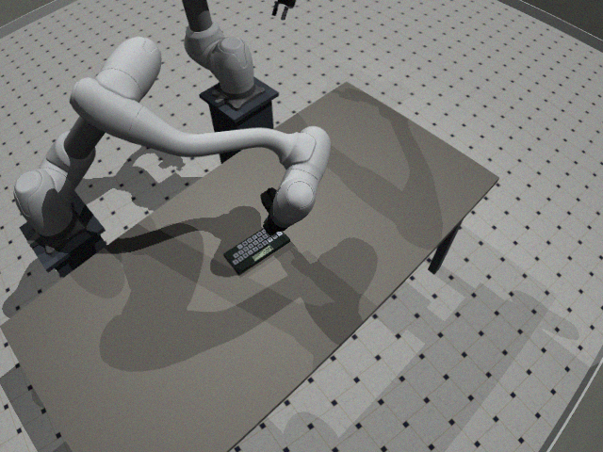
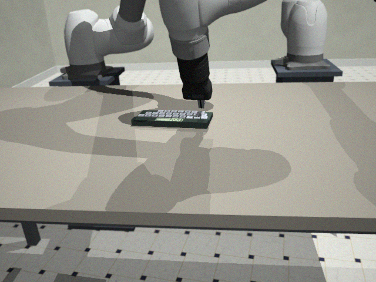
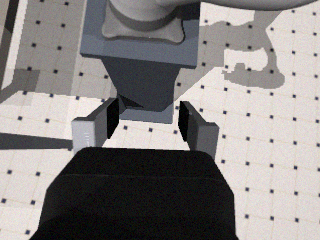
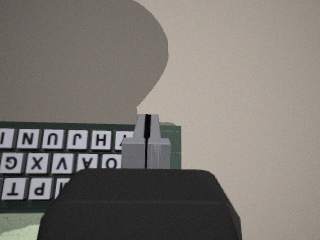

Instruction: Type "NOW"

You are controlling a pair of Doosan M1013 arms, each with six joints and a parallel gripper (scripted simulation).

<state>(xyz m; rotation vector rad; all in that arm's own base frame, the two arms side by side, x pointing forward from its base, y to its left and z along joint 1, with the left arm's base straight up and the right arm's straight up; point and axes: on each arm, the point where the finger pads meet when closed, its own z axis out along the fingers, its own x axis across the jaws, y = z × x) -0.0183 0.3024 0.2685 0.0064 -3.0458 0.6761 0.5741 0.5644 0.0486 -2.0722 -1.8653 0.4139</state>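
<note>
The green keyboard (image 1: 246, 266) (image 2: 170, 124) (image 4: 175, 145) with white letter keys lies flat on the table. Its display (image 1: 263, 253) (image 2: 164, 119) shows a short dark text that seems to read "NOW", though the letters are blurred. My right gripper (image 2: 201, 107) (image 4: 148, 127) is shut and empty, pointing down. Its tips are slightly above the keys near the keyboard's right end in the exterior view, with a small gap visible. In the right wrist view the fingers partly cover the end keys beside H and O. My left gripper (image 1: 279, 12) (image 3: 149, 112) is open and empty, far from the keyboard.
The brown table (image 1: 194, 398) (image 2: 258, 188) carries the keyboard, with broad arm shadows across it. The right arm reaches over the table from its pedestal (image 1: 80, 252). The left arm's pedestal (image 1: 241, 114) (image 3: 145, 75) stands behind the table.
</note>
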